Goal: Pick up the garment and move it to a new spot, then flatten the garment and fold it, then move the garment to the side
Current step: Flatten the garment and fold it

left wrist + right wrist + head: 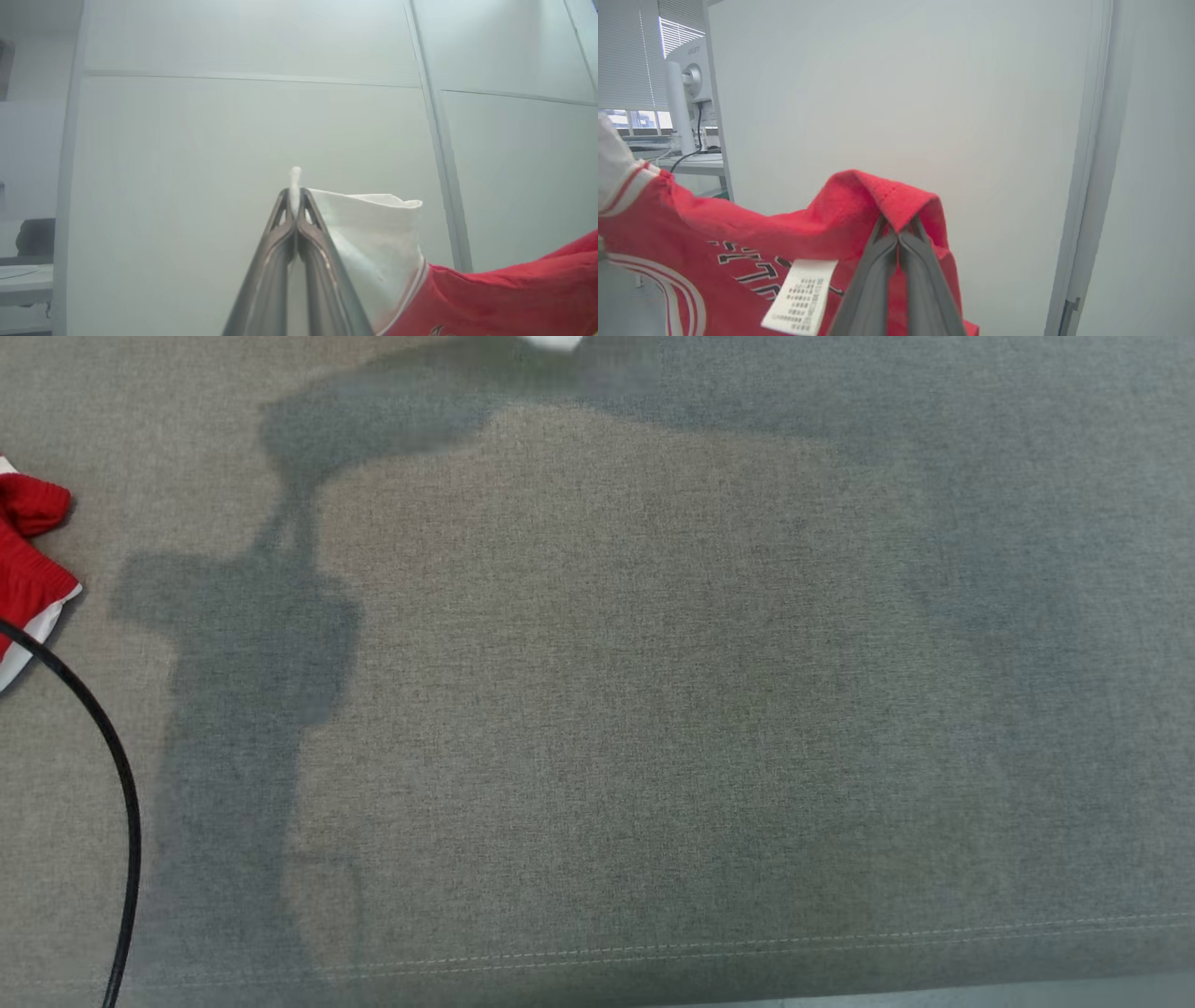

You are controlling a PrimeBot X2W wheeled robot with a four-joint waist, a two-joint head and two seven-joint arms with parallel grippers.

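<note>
Fingers of the left hand are pressed together on a white edge of the garment, a sliver poking out past the tips. From that pinch the white cloth runs to the hand's right into the red body. The right hand is clamped tight on a red fold; to its left hang the lettering and a white care label. Behind both hands stands a pale wall.
</note>
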